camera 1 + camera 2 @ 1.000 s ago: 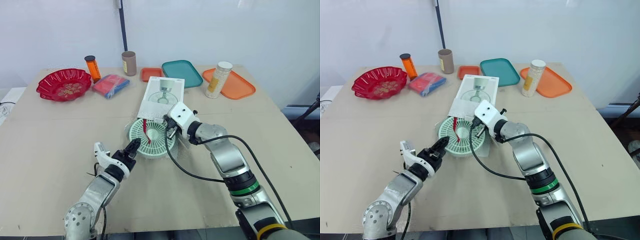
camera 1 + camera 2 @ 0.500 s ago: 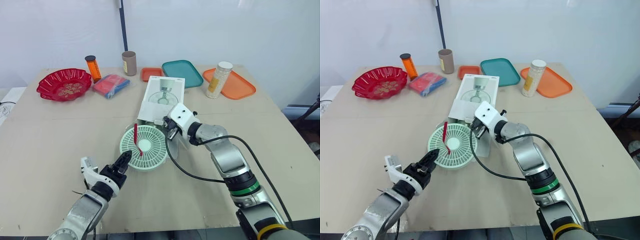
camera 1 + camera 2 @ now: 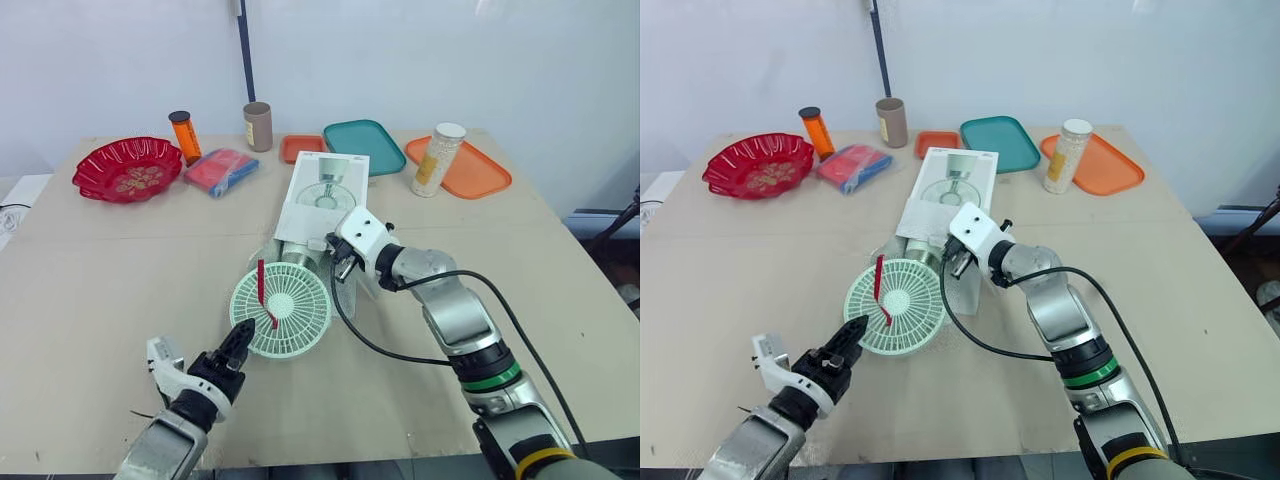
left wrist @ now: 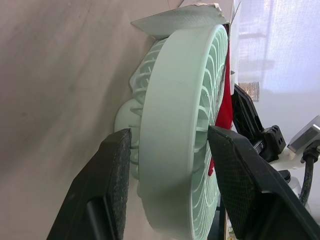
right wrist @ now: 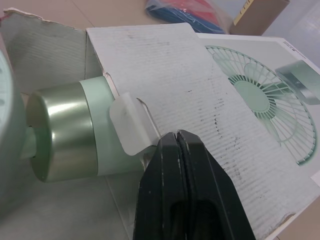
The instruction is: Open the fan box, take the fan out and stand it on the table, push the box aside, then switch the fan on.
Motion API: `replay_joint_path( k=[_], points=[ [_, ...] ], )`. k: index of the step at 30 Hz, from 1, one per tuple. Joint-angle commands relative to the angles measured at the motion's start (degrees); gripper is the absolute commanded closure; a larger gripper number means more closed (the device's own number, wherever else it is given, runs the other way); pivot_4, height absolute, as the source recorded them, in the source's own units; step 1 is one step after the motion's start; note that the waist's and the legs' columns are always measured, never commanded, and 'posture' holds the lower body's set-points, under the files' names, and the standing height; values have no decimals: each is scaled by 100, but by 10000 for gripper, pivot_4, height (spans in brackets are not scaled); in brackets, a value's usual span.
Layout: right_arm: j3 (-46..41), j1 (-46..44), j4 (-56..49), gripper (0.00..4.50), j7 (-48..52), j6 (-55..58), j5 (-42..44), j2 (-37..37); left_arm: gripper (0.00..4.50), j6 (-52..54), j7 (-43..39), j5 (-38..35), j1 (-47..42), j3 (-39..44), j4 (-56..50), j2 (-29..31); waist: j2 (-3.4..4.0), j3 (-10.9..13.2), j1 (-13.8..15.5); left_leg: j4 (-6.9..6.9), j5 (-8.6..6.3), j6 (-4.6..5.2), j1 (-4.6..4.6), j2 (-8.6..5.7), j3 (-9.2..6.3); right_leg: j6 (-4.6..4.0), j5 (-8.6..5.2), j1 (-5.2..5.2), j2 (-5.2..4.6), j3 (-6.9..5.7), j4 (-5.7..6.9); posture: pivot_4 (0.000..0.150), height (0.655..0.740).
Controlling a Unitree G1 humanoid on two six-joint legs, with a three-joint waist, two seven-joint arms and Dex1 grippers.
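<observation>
A: Where is the fan (image 3: pixel 281 311)?

B: On the near half of the bench (image 3: pixel 90 290), just in front of the box (image 3: pixel 325 193). Its round green grille tilts up towards the robot, and a red strip (image 3: pixel 262 291) lies across the face.

A: Is it out of the box?

B: The grille is. In the right wrist view the shiny cylinder (image 5: pixel 60 132) behind it sits at the box's open mouth, beside a clear plastic tab (image 5: pixel 131 122).

A: What holds it?

B: The left claw (image 3: pixel 240 334) is pinching the near rim. In the left wrist view its two fingers (image 4: pixel 115 190) sit one on each side of the rim, front and back. I cannot tell whether the rim rests on the bench.

A: And the right claw (image 5: pixel 179 140)?

B: Its fingers are pressed together with nothing between them, at the box's open end, over the flap.

A: How does the box lie?

B: Flat, printed fan picture up, open end towards the robot.

A: What else is there?

B: All along the far edge, well apart from the fan: a red bowl (image 3: pixel 128 168) at far left, an orange bottle (image 3: pixel 185 136), a red and blue packet (image 3: pixel 222 170) and a brown tube (image 3: pixel 258 126). To their right are a small orange tray (image 3: pixel 300 147), a teal tray (image 3: pixel 363 146) and a larger orange tray (image 3: pixel 475 172) with a white-capped jar (image 3: pixel 437 159) at its left edge.
</observation>
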Motion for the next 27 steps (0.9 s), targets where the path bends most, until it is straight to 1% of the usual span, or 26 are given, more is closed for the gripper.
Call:
replay_joint_path(
  k=[1, 6, 9, 11, 18, 20, 27],
  points=[
    [25, 47, 118, 45000, 38, 72, -9, -49, 20862, -85, -21, 52, 414, 100, -14, 171, 1, 0, -2, 0, 0, 0, 0, 1, 1, -1, -1, -1, 0, 0, 0, 1500, 7400],
    [22, 62, 82, 45000, 34, 95, 0, -36, 20862, -198, -153, 42, 687, 189, 3, 296, 6, 4, 6, 0, -2, 1, -1, 2, 1, -20, -12, 0, 0, 0, 0, 1500, 7400],
    [3, 76, 35, 45000, 42, 125, 20, -41, 20862, -222, -188, 65, 752, 180, 2, 374, 8, 5, 6, 0, -2, 2, -2, 2, 1, -17, -16, 0, -1, 0, 0, 1500, 7400],
    [-2, 83, 7, 45000, 49, 141, 30, -43, 20862, -254, -183, 63, 709, 171, -48, 418, 11, 8, 6, 0, -3, 2, -2, 2, 1, 2, -28, 0, 0, -1, -1, 1500, 7400],
    [11, 86, 34, 45000, 25, 113, 13, -20, 20862, -372, -246, 3, 418, 143, -222, 448, 13, 18, 8, 0, -2, 2, -5, 2, -1, -3, -21, 0, -1, -3, -1, 1500, 7400],
    [13, 89, 37, 45000, 20, 110, 10, -11, 20862, -357, -349, 23, 483, 121, -248, 490, 13, 20, 8, 1, -2, 2, -5, 2, -1, -17, -11, 0, -1, -3, -1, 1500, 7400],
    [34, 93, 78, 45000, 0, 64, 0, 21, 20862, -367, -860, 87, 667, 227, -159, 678, 15, 25, 7, 0, -2, 2, -6, 2, 0, -19, -13, -1, 0, -3, -1, 1500, 7400]
  ],
)
